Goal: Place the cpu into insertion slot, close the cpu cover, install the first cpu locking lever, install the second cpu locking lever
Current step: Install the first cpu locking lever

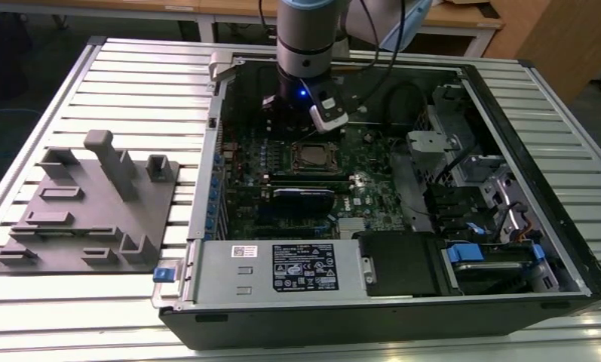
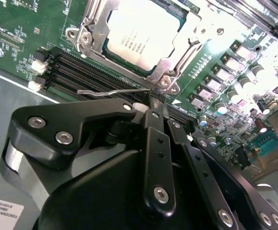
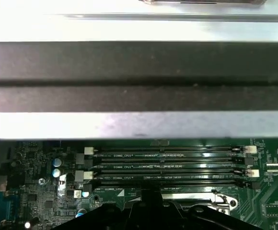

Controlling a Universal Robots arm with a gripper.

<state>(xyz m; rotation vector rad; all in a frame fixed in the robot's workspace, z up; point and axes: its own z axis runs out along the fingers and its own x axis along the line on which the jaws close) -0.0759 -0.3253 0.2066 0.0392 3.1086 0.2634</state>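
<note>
With the square silver-grey cpu (image 2: 140,39) seated under the silver metal-frame cpu cover (image 2: 177,52), the closed black gripper (image 2: 153,103) touches a thin wire locking lever (image 2: 111,91), apparently latching it.

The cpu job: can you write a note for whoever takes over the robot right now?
Claw: low over the motherboard, its tip right at a thin locking lever beside the socket. I cannot tell whether it is gripping.
Cpu: seated in the socket.
Cpu cover: looks lowered flat around the cpu.
Done: cpu placed, cover seemingly closed.
Left: that lever juts out sideways and looks unlatched. I cannot make out the other lever.
</note>
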